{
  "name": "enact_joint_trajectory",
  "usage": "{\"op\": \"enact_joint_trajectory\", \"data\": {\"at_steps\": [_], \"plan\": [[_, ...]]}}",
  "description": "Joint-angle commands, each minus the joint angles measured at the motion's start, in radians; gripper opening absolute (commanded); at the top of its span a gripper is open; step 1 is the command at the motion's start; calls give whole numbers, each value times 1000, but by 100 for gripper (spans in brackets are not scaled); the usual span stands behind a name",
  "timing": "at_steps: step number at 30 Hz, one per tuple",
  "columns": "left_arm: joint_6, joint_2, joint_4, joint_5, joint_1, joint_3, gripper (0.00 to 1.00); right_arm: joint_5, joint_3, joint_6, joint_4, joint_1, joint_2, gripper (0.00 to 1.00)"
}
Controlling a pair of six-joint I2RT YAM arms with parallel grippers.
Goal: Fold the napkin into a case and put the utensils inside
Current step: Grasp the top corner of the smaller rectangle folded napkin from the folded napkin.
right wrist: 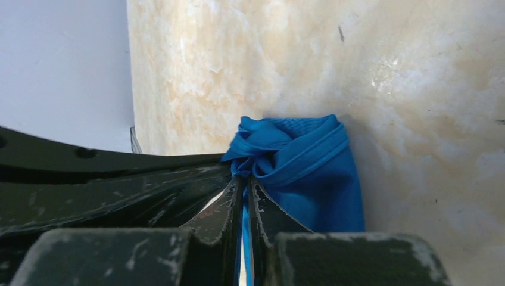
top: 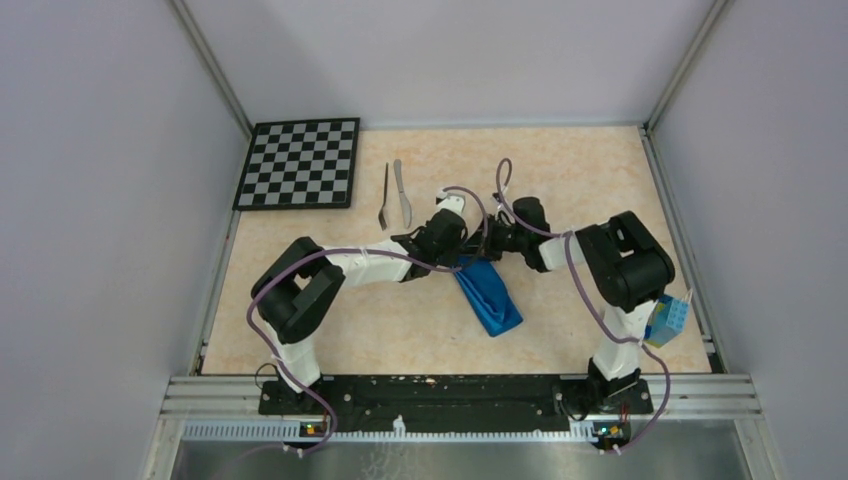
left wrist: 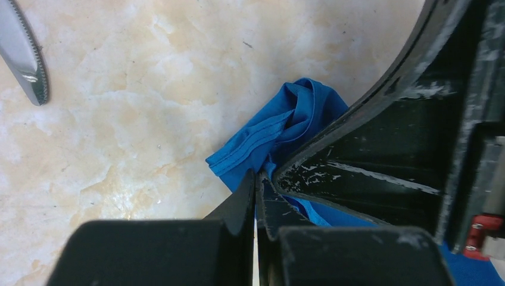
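The bright blue napkin (top: 490, 297) lies mid-table as a narrow, bunched, layered strip running from far left to near right. Both grippers meet at its far end. My left gripper (top: 468, 252) is shut, its tips pinching the cloth's edge (left wrist: 257, 177); the napkin (left wrist: 280, 128) bunches just beyond. My right gripper (top: 482, 246) is shut on the napkin (right wrist: 309, 173), with blue cloth showing between its tips (right wrist: 244, 182). The dark fork (top: 384, 197) and pale knife (top: 402, 192) lie side by side beyond the arms, apart from the cloth. The knife tip (left wrist: 27, 56) shows in the left wrist view.
A black-and-white checkerboard (top: 300, 163) lies at the far left corner. A small blue and yellow object (top: 668, 318) sits at the right edge by the right arm. Grey walls close three sides. The right gripper's black finger (left wrist: 387, 149) crowds the left wrist view.
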Motion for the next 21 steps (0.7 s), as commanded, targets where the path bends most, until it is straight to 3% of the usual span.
{"op": "enact_joint_trajectory", "data": {"at_steps": [1, 7, 14, 17, 21], "plan": [[0, -40, 52, 36, -5, 1, 0, 37, 53, 38, 110, 42, 73, 2], [-30, -26, 36, 36, -4, 19, 0, 117, 116, 121, 186, 67, 153, 0], [-36, -44, 9, 0, 13, -3, 0, 14, 24, 32, 35, 11, -57, 24], [-35, -44, 8, 1, 14, -13, 0, 9, -23, 30, -24, -14, -136, 25], [-30, -50, 14, 8, 15, -18, 0, 9, -20, 30, -55, -29, -128, 25]]}}
